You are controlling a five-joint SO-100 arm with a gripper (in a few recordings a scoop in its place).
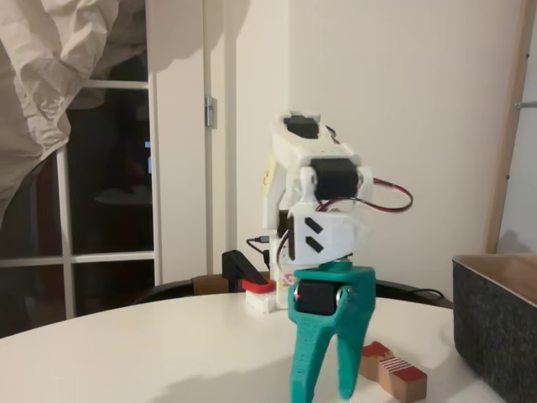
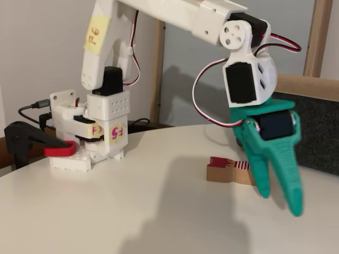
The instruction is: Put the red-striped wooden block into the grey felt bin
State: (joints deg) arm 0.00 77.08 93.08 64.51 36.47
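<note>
The room is dim and evenly lit with a warm indoor light, and the dark glass door [image 1: 109, 185] gives no daylight. In both fixed views the pictures are soft and a little grainy. The round white table [image 1: 126, 353] carries a broad, faint-edged shadow beneath the white arm with its teal two-finger gripper [image 2: 279, 194], whose tips look blurred. A dull shadow falls on the pale wall [image 2: 185, 69]. No strong glare shows anywhere.

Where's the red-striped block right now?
In both fixed views, the red-striped wooden block lies on the table, between the tool and the grey felt bin.
</note>
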